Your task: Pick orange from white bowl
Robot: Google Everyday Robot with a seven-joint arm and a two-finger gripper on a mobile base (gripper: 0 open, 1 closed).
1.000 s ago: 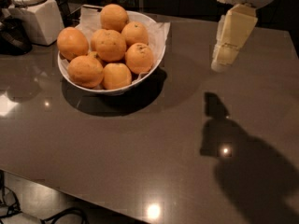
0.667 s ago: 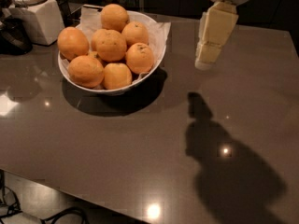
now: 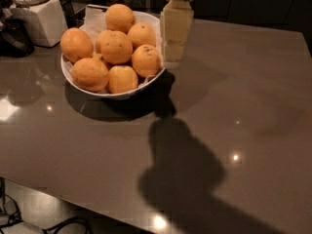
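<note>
A white bowl (image 3: 87,87) lined with crinkled white paper stands on the dark table at the upper left. It holds several near-identical oranges; the one nearest the gripper (image 3: 146,60) lies at the bowl's right side. My gripper (image 3: 174,57) hangs down from the top of the view, pale yellow, just right of the bowl's right rim and close to that orange. It holds nothing that I can see.
A white boxy appliance (image 3: 38,16) and a dark object (image 3: 14,35) stand at the far left behind the bowl. The glossy dark table (image 3: 243,106) stretches right and toward me; its front edge runs along the lower left. The arm's shadow falls on the table's middle.
My gripper has moved left, from well right of the bowl to right beside its right rim. The bowl and oranges have not moved.
</note>
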